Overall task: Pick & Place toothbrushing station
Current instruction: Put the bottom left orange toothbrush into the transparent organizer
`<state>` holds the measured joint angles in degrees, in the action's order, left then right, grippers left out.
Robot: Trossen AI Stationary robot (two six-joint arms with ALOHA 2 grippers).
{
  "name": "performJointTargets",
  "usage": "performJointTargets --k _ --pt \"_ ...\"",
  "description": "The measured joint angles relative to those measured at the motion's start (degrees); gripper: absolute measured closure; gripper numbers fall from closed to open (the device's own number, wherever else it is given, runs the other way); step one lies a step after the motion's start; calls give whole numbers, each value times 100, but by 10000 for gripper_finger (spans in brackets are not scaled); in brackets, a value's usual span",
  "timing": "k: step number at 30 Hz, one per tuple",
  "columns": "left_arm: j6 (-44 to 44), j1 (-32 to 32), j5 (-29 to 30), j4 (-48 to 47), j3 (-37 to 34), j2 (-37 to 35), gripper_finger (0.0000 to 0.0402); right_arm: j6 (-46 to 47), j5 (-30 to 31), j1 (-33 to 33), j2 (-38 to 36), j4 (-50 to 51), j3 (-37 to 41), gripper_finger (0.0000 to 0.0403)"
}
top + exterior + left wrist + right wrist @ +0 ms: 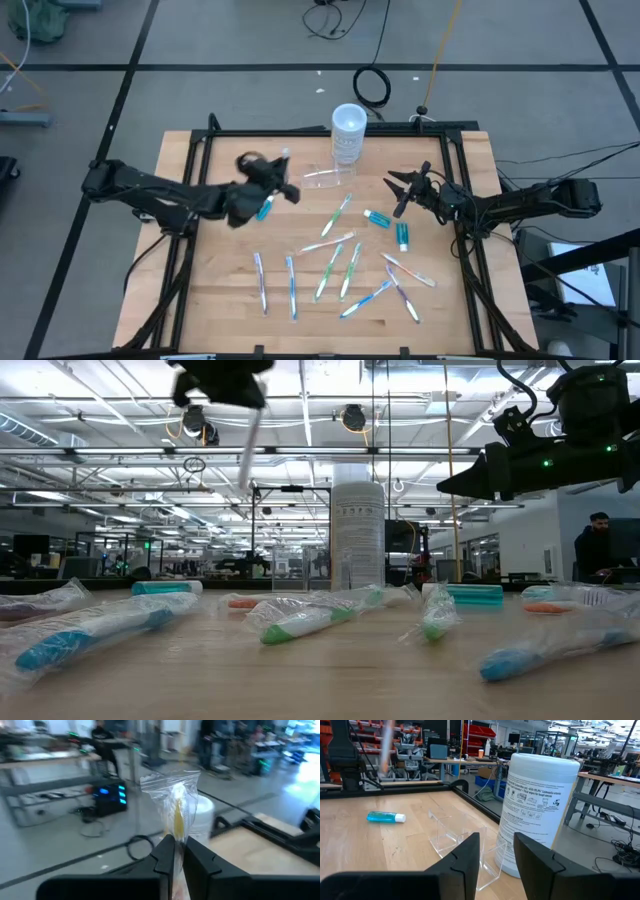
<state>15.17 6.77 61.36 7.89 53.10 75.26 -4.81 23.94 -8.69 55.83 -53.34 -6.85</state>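
Observation:
The toothbrushing station [328,177] is a small clear plastic holder that stands on the wooden table, just in front of the white round canister [348,132]. It also shows in the right wrist view [455,837]. My left gripper [275,180] is raised to the holder's left and is shut on a toothbrush in a clear bag [175,805]. My right gripper [400,183] is open and empty to the holder's right, its fingers pointing at the holder and the canister [540,810]. My left gripper pinches the bagged toothbrush [177,831] between its two fingers, which close on the bag and the handle inside it. The bag's sealed end sticks out past the fingertips. In the low view the toothbrush [247,450] hangs below the gripper, slightly tilted and clear of the table.
Several bagged toothbrushes [335,262] lie spread over the middle and near part of the table. Teal toothpaste tubes [378,217] [403,238] lie near the right gripper,, and one below the left gripper [265,208]. A person [600,545] is in the room behind.

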Motion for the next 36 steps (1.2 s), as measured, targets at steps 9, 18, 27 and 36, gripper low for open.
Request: performJointTargets --k 9,18,27,36 --pt "-1094 -1317 -1215 2451 -4 1440 395 -40 0 -1 0 0 0 291" --pt "-289 -1711 -1233 2952 -7 2654 371 -181 1 -1 0 -2 0 291" --pt "-844 -1751 -1246 2773 -7 3128 369 -187 0 0 0 0 0 291" --pt "-1250 -1759 -1332 2609 -6 3132 367 -187 0 0 0 0 0 291"
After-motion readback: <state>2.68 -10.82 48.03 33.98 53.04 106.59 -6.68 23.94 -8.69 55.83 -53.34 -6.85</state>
